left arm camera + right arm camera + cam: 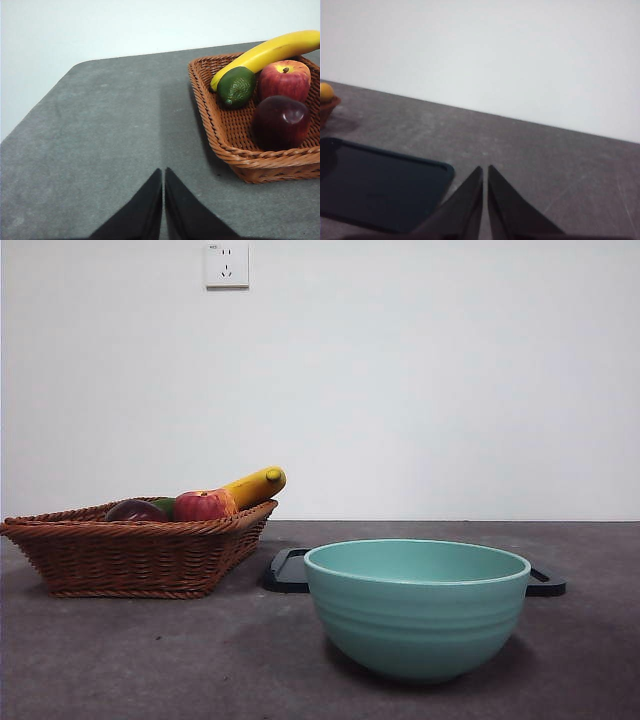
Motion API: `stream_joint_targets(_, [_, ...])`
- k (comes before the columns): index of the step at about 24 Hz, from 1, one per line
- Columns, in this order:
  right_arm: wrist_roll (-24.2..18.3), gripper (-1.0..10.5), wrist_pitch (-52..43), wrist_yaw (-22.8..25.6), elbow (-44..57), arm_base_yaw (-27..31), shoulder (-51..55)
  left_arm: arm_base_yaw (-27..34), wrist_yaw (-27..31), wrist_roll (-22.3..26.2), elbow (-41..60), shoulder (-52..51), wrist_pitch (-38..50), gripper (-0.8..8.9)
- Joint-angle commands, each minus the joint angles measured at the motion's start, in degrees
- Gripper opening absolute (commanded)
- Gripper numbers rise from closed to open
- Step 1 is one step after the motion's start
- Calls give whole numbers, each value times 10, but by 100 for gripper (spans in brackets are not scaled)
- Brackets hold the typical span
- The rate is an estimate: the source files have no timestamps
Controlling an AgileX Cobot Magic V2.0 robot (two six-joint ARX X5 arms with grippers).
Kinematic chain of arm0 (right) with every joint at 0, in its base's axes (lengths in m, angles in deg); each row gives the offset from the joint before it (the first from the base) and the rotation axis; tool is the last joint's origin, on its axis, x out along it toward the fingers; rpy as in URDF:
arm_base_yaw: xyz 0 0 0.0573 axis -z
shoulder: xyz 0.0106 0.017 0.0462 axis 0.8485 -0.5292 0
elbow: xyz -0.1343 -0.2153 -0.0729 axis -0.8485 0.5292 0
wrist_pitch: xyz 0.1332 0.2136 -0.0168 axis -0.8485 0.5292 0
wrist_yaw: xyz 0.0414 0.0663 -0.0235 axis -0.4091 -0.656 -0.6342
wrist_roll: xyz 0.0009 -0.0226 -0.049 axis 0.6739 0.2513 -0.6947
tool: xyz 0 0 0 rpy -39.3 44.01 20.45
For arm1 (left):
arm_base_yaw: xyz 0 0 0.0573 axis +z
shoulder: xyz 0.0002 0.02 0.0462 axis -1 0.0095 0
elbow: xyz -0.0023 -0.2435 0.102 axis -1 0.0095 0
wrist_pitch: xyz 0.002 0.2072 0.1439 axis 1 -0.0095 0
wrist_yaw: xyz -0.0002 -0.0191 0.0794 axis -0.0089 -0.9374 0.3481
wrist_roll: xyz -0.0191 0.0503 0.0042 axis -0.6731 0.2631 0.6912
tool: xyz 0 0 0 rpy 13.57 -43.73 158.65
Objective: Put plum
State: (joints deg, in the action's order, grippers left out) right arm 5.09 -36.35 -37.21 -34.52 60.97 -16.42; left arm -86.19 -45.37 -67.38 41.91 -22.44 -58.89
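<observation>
No readable text, labels or numbers

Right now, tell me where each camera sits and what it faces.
Front: low at table height, looking level across the bowl and basket to the wall; no arm shows.
Left wrist: above the table, facing the basket with the plum; left gripper shut.
Right wrist: facing the dark tray and wall; right gripper shut.
Shared: front and left wrist both show the basket.

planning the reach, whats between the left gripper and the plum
Left wrist view: bare grey table, then the basket wall; the plum lies inside. Left gripper shut.
</observation>
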Motion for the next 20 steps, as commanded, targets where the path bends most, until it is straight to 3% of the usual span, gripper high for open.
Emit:
stream_joint_targets(1, [9,8,12,10,3,-5,2,2,1,-4,12,-1,-5,7])
stream_joint_targets(11, [10,9,125,10,3,-6,2,2,1,-4,12,-1,-5,7])
stream_joint_targets(20, [11,9,124,11,3,-6,2,2,1,-4,12,-1,-5,7])
